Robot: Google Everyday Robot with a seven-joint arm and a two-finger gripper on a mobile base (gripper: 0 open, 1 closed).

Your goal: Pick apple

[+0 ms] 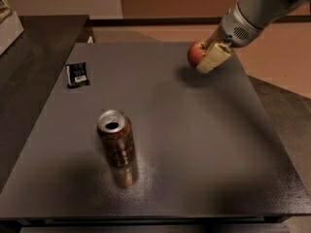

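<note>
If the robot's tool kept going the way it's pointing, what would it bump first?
Probably the bare table just below. The tool, gripping the apple, points down-left, though depth is unclear.
</note>
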